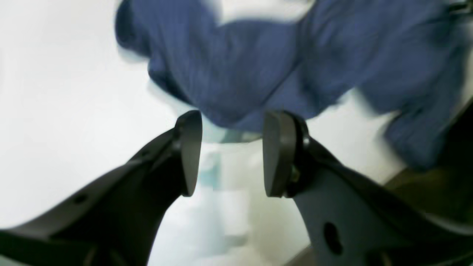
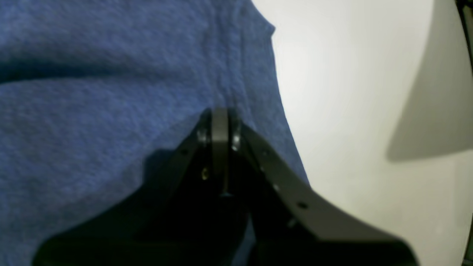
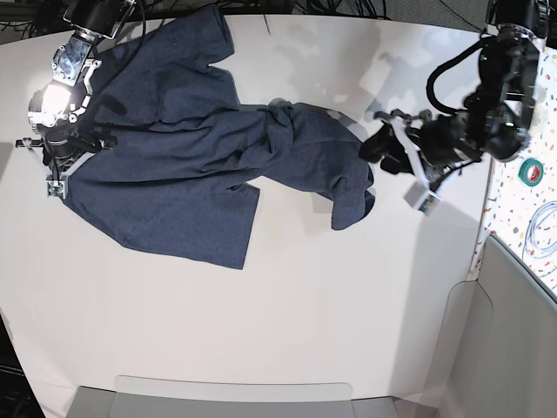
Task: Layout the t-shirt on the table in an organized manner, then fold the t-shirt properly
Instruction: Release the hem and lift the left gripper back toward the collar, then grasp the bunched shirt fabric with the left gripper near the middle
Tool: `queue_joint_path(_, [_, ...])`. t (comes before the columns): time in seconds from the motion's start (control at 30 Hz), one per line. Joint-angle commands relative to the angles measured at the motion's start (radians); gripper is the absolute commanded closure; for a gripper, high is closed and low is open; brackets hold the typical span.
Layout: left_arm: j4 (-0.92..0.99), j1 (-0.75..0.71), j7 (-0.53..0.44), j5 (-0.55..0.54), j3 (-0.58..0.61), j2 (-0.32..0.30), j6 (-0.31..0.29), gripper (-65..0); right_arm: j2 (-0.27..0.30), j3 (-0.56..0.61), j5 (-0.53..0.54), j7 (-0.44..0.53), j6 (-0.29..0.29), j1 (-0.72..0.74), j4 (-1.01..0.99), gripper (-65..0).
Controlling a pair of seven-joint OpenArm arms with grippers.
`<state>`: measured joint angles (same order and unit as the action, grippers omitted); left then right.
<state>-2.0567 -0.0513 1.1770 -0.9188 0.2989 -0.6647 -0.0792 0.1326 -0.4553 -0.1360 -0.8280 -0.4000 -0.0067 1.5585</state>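
Base view: white table (image 3: 287, 331), t-shirt (image 3: 191, 165)

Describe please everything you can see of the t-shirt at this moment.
The t-shirt is dark navy-blue heathered cloth, lying crumpled and stretched across the white table, not yet flat. One end bunches into a twisted lump beside the left gripper, whose jaws stand open and hold nothing. The right gripper is shut and holds the cloth up near its edge. No lettering shows.
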Motion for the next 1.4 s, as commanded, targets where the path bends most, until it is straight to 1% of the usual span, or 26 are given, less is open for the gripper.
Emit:
queue_joint_path(0.0, [-0.022, 0.015, -0.024, 0.056, 0.082, -0.01, -0.004, -25.2, 0.008, 0.008, 0.003, 0.014, -0.004, 0.001, 0.018, 0.0])
queue_joint_path(0.03, [-0.022, 0.015, -0.038, 0.145, 0.17, -0.011, -0.003, -25.3, 0.008, 0.01, 0.003, 0.017, -0.004, -0.003, 0.02, 0.0])
queue_joint_path(0.07, [-0.022, 0.02, -0.045, 0.229, 0.257, -0.008, 0.011, -25.3, 0.008, 0.014, 0.003, 0.017, -0.004, -0.003, 0.021, 0.0])
queue_joint_path(0.13, [-0.022, 0.049, -0.049, 0.407, 0.437, -0.007, 0.077, -25.4, 0.008, 0.028, 0.003, 0.017, -0.004, -0.006, 0.026, 0.0])
queue_joint_path(0.2, [-0.022, 0.077, -0.049, 0.553, 0.615, -0.005, 0.175, -25.6, 0.008, 0.03, 0.003, 0.017, -0.004, -0.006, 0.026, 0.0])
queue_joint_path(0.27, [-0.022, 0.103, -0.047, 0.68, 0.782, -0.005, 0.29, -27.9, 0.008, 0.03, 0.003, 0.017, -0.004, -0.006, 0.026, 0.0])
queue_joint_path(0.37, [-0.022, 0.12, -0.039, 0.821, 0.955, -0.005, 0.43, -33.2, 0.009, 0.03, 0.003, 0.017, -0.004, -0.006, 0.026, 0.0])
queue_joint_path(0.43, [-0.022, 0.115, -0.039, 0.897, 1.032, -0.005, 0.488, -35.4, 0.009, 0.031, 0.003, 0.017, -0.004, -0.006, 0.026, 0.0])
queue_joint_path(0.5, [-0.022, 0.113, -0.039, 0.959, 1.084, -0.005, 0.517, -35.7, 0.009, 0.031, 0.003, 0.017, -0.004, -0.006, 0.024, 0.0])
queue_joint_path(0.57, [-0.022, 0.11, -0.041, 1.016, 1.117, -0.002, 0.531, -35.6, 0.009, 0.031, 0.003, 0.017, -0.004, -0.006, 0.024, 0.0])
queue_joint_path(0.6, [-0.022, 0.106, -0.045, 1.038, 1.127, 0.01, 0.536, -35.6, 0.008, 0.031, 0.003, 0.017, -0.004, -0.006, 0.023, 0.0])
queue_joint_path(0.7, [-0.022, 0.086, -0.049, 1.108, 1.132, 0.061, 0.542, -35.6, 0.008, 0.031, 0.003, 0.017, -0.004, -0.006, 0.02, 0.0])
queue_joint_path(0.77, [-0.022, 0.09, -0.05, 1.142, 1.129, 0.105, 0.539, -35.6, 0.008, 0.031, 0.003, 0.017, -0.004, -0.006, 0.02, 0.0])
queue_joint_path(0.9, [-0.018, 0.094, -0.041, 1.15, 1.123, 0.204, 0.537, -35.6, 0.006, 0.031, 0.003, 0.017, -0.004, -0.008, 0.02, 0.0])
queue_joint_path(1.03, [-0.014, 0.103, -0.039, 1.148, 1.113, 0.27, 0.537, -35.6, 0.005, 0.036, 0.003, 0.017, -0.004, -0.023, 0.02, 0.0])
queue_joint_path(1.13, [0.005, 0.11, -0.039, 1.147, 1.055, 0.316, 0.537, -35.6, 0.005, 0.036, 0.003, 0.017, -0.004, -0.029, 0.021, 0.0])
queue_joint_path(1.27, [0.005, 0.106, -0.049, 1.144, 0.948, 0.337, 0.54, -35.2, 0.005, 0.036, 0.003, 0.017, -0.004, -0.029, 0.023, 0.0])
queue_joint_path(1.37, [0.005, 0.106, -0.049, 1.142, 0.891, 0.357, 0.539, -31.8, 0.005, 0.036, 0.003, 0.017, -0.004, -0.029, 0.021, 0.0])
